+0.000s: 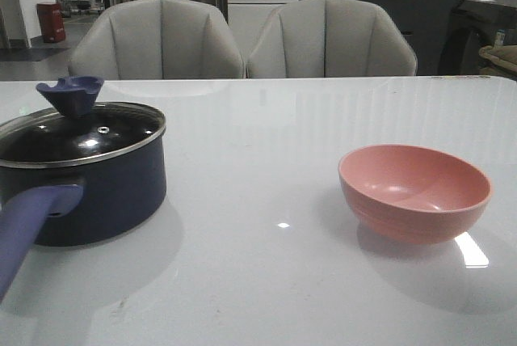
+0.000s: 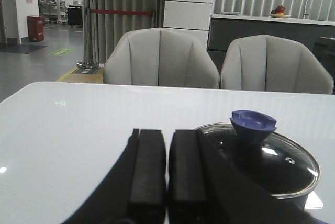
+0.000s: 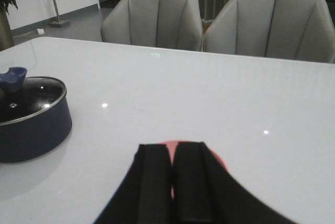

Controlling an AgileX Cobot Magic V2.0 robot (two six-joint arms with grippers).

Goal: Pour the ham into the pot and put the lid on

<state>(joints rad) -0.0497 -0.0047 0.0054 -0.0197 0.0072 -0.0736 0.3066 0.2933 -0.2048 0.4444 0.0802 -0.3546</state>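
- Frontally, the pot [image 1: 81, 184] stands at the left of the table [image 1: 266, 281] with the lid [image 1: 81, 137] seated on its rim and the blue knob [image 1: 70, 94] upright; the pink bowl [image 1: 414, 191] sits well apart at the right, its interior showing no ham. Neither arm appears. Judged from this, pouring and covering look complete; nothing plainly remains.
- Left wrist view: the left gripper [image 2: 167, 182] has its fingers drawn almost together, holding nothing, just beside the lidded pot [image 2: 293, 198]; the long handle is hidden. Bare tabletop stretches toward two chairs [image 2: 159, 59].
- Right wrist view: the right gripper [image 3: 172, 187] is likewise nearly closed and empty, above the bowl [image 3: 217, 161], whose rim peeks out behind it. Wide open surface separates it from the pot [image 3: 31, 124]; the table's far edge lies distant.
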